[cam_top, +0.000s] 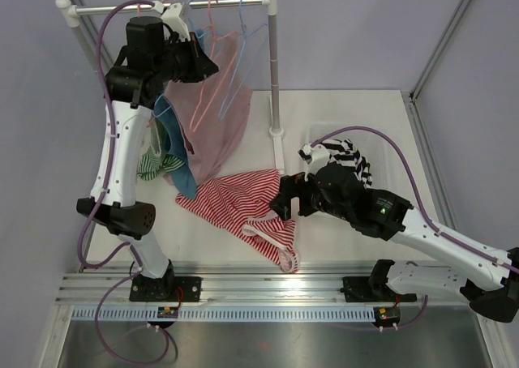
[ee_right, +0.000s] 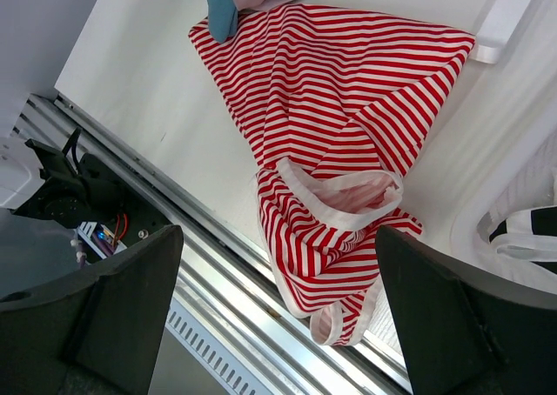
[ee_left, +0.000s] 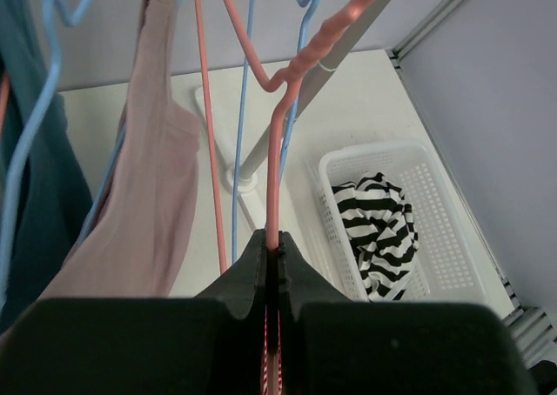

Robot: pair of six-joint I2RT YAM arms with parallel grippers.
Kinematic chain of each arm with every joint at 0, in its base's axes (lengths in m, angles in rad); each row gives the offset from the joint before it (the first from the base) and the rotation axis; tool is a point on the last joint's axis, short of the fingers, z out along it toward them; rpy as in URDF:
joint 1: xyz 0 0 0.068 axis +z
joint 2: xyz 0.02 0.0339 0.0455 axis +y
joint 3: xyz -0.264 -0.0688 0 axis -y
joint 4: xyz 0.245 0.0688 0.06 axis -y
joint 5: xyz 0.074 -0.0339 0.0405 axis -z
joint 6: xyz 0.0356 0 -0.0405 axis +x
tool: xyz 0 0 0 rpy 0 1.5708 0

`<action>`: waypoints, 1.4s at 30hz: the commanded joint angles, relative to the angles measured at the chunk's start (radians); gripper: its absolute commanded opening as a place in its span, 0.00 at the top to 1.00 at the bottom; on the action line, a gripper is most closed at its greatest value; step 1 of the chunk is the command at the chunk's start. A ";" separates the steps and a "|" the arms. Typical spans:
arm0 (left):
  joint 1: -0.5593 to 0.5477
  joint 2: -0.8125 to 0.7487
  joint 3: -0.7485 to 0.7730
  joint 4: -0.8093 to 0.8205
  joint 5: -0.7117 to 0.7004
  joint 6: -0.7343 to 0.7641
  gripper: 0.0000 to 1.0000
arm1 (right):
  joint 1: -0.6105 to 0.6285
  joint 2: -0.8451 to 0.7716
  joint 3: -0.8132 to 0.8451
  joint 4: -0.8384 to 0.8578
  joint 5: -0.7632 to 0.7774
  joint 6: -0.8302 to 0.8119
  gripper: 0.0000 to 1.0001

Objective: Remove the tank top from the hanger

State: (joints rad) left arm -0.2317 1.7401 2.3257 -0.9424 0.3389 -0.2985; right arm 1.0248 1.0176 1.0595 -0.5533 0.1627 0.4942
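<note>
The red-and-white striped tank top (cam_top: 240, 199) lies crumpled on the table, off any hanger; it fills the right wrist view (ee_right: 331, 108). My left gripper (cam_top: 208, 63) is up at the rack, shut on a shoulder wire of a coral hanger (ee_left: 277, 169), which hangs bare from the rail (cam_top: 212, 27). In the left wrist view the left gripper (ee_left: 278, 249) pinches the wire between closed jaws. My right gripper (cam_top: 284, 204) hovers open over the tank top's straps near the table's front edge, its jaws wide apart (ee_right: 278, 277) and holding nothing.
A pale pink top (cam_top: 217, 100) and a teal garment (cam_top: 174, 141) hang on the rack with blue hangers (ee_left: 242, 108). A green striped garment (cam_top: 154, 164) hangs lower left. The rack post (cam_top: 274, 68) stands mid-table. A white basket (ee_left: 435, 164) holds a black-and-white striped garment (cam_top: 350, 156).
</note>
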 commanded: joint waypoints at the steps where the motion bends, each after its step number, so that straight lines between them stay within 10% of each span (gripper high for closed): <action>1: 0.002 0.051 0.086 0.145 0.121 -0.022 1.00 | 0.004 -0.020 -0.001 -0.002 -0.026 0.004 0.00; 18: 0.009 0.181 0.098 0.186 0.111 -0.060 0.98 | 0.003 0.041 -0.044 0.038 -0.051 -0.017 0.01; 29: 0.009 -0.098 -0.018 0.134 0.065 -0.021 0.01 | 0.003 0.377 0.149 0.082 -0.020 -0.170 0.01; 42: 0.009 -0.783 -0.589 0.208 -0.136 -0.042 0.01 | 0.004 0.786 0.309 -0.014 0.009 -0.218 0.01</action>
State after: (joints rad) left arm -0.2222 1.0306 1.8229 -0.7685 0.2955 -0.3424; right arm 1.0248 1.7535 1.3518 -0.5308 0.1665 0.2836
